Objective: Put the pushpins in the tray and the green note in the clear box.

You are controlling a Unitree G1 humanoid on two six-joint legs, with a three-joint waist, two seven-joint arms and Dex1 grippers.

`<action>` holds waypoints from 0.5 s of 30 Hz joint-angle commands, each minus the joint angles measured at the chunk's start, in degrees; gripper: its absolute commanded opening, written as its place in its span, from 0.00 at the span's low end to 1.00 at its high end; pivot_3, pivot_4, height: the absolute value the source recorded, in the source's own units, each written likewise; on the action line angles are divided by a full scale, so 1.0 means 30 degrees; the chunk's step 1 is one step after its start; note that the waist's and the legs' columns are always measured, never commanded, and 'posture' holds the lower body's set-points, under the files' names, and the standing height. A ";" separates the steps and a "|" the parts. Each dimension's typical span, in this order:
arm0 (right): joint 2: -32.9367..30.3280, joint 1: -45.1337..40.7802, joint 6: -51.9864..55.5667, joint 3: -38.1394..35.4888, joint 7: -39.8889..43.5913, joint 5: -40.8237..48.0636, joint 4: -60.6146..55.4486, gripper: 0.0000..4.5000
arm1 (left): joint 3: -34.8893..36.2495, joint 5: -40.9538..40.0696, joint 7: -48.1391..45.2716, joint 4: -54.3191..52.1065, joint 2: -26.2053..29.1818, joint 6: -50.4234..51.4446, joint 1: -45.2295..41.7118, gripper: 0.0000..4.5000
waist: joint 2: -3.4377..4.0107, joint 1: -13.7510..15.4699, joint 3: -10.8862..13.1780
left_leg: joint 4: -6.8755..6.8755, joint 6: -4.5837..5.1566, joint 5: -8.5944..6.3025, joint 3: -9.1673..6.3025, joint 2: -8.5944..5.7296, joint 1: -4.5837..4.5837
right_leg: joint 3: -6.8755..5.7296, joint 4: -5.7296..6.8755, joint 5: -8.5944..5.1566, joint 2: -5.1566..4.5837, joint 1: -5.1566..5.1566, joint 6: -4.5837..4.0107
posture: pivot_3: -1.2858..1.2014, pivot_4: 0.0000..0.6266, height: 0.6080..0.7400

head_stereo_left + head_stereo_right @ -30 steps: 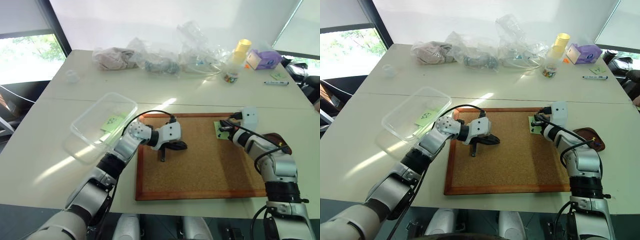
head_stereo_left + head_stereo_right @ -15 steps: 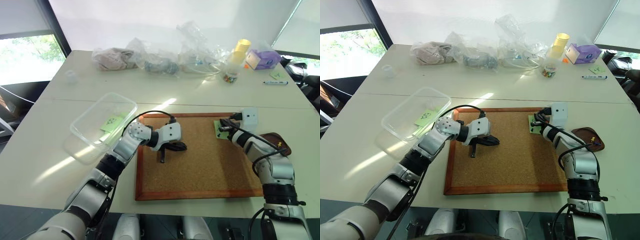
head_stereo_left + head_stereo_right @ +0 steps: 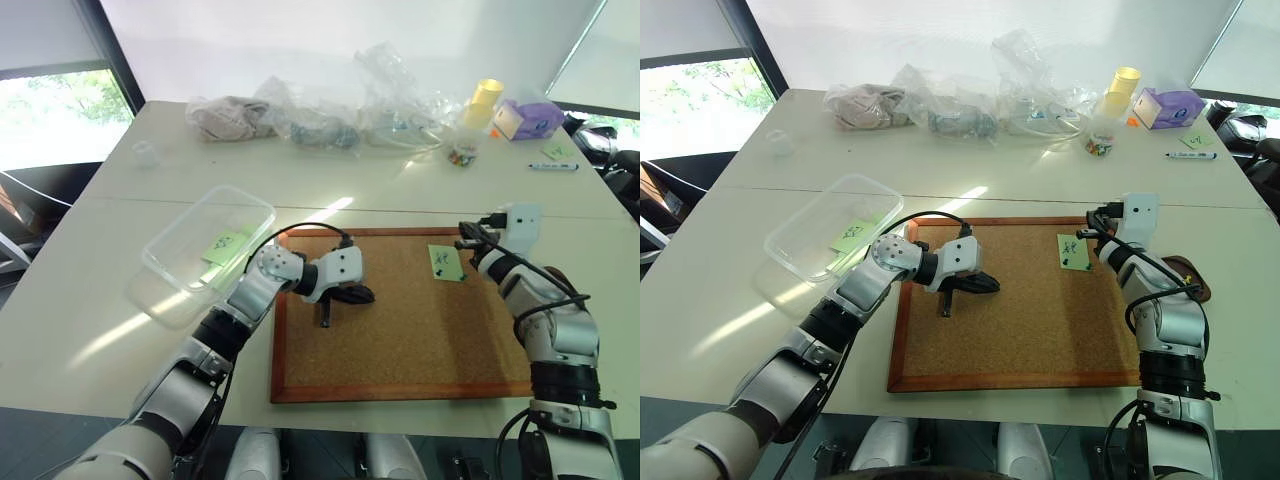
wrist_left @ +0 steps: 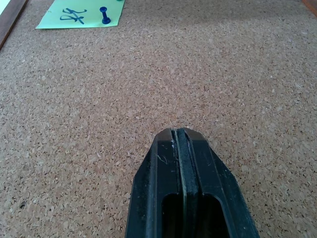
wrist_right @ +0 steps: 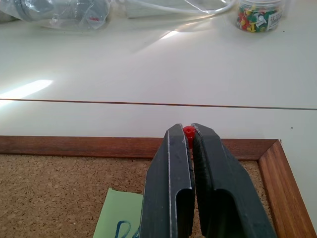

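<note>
A red pushpin [image 5: 188,132], tiny, rigid and slippery, is pinched at the right gripper [image 5: 184,136] fingers' tips; the limp green note [image 3: 445,262], apparently blue-pinned, lies right of centre.

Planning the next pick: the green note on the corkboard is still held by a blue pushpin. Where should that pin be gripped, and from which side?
Grip the blue pushpin by its narrow waist below the round head, coming from above. It stands upright on the green note, lying flat on the corkboard, so a straight pull should free it.

green note [image 4: 79,13], scribbles, nothing legible
</note>
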 commanded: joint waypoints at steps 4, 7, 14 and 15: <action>-0.0670 0.1904 0.0489 -0.2133 -0.0558 0.0497 -0.3451 0.01 | -0.1280 0.0398 -0.0883 0.0235 0.0064 0.0005 0.0707 0.00 | 0.0006 0.0047 -0.0003 | -0.0001 -0.0020 0.0011 -0.0007 0.0000 -0.0002 | -0.0001 0.0000 0.0000 0.0001 0.0001 0.0001 | 0.52 0.24 1.00; -0.1154 0.4543 0.1796 -0.4246 -0.1021 0.0913 -0.6533 0.01 | -0.1146 0.0472 -0.0582 0.0149 0.0065 -0.0269 0.0667 0.00 | 0.0017 0.0132 -0.0008 | -0.0006 -0.0038 0.0020 -0.0015 -0.0002 -0.0008 | 0.0002 -0.0005 -0.0001 0.0000 0.0001 0.0002 | 0.52 0.24 1.00; -0.0978 0.8616 0.4111 -0.7692 -0.1377 0.2269 -0.8991 0.01 | -0.0804 0.0726 0.0272 0.0731 -0.0415 -0.0834 0.0233 0.00 | 0.0091 0.0246 -0.0076 | -0.0011 0.0002 -0.0003 -0.0053 0.0001 0.0071 | 0.0028 -0.0014 -0.0022 0.0011 0.0075 -0.0037 | 0.52 0.24 1.00; -0.0943 0.8695 0.4098 -0.7768 -0.1320 0.2354 -0.8872 0.01 | -0.0779 0.0741 0.0315 0.0799 -0.0484 -0.0878 0.0217 0.00 | 0.0096 0.0227 -0.0078 | -0.0011 0.0004 -0.0004 -0.0057 0.0001 0.0112 | 0.0038 -0.0020 -0.0041 0.0010 0.0115 -0.0074 | 0.52 0.24 1.00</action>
